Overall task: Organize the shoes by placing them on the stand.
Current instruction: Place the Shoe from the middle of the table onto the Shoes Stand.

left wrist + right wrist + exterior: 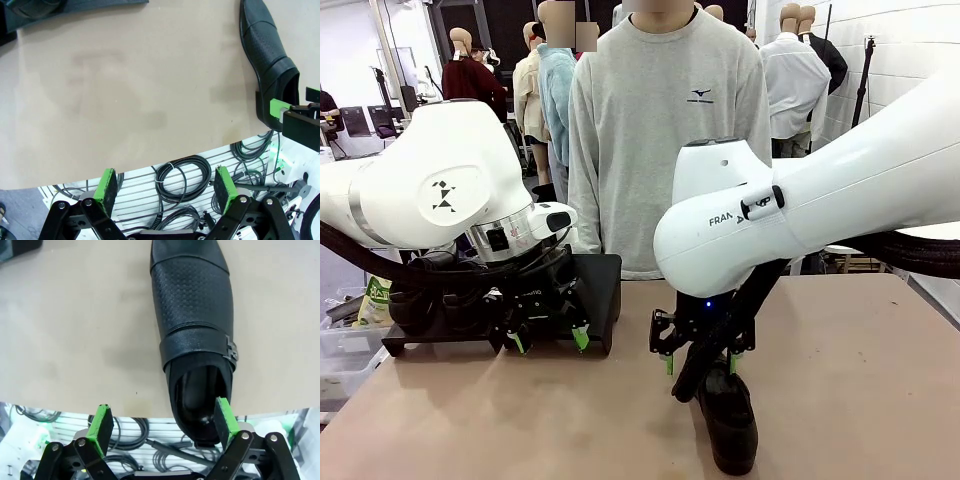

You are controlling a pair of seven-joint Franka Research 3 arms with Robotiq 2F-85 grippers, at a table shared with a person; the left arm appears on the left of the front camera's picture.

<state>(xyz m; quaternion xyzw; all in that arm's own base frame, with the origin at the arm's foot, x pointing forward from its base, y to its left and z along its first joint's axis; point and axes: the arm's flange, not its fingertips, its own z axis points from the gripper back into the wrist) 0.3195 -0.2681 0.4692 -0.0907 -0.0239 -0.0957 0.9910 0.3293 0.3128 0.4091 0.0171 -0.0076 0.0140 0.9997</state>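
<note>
Shoe: one black shoe (194,335) lies on the table (860,370). Its top has tiny bumpy dots, a smooth band runs across it, and a small metal buckle (231,349) sits on one side. The toe is smooth and rounded.
Inside the shoe: dark and hollow; I see nothing in it.
Stand: flat, dull black, with short legs (595,290), at about 10 o'clock from the shoe. More dark shoes (440,310) seem to sit on it, mostly hidden by my left arm.
Table: smooth, plain tan.
My right gripper (165,422): the green pads are spread wide and hold nothing. One pad (224,419) is right at the heel edge of the shoe; I cannot tell if it touches.
My left gripper (167,187): spread wide too, holding nothing, well short of the stand.
Person: stands at 12 o'clock in a soft grey jumper (665,130).
</note>
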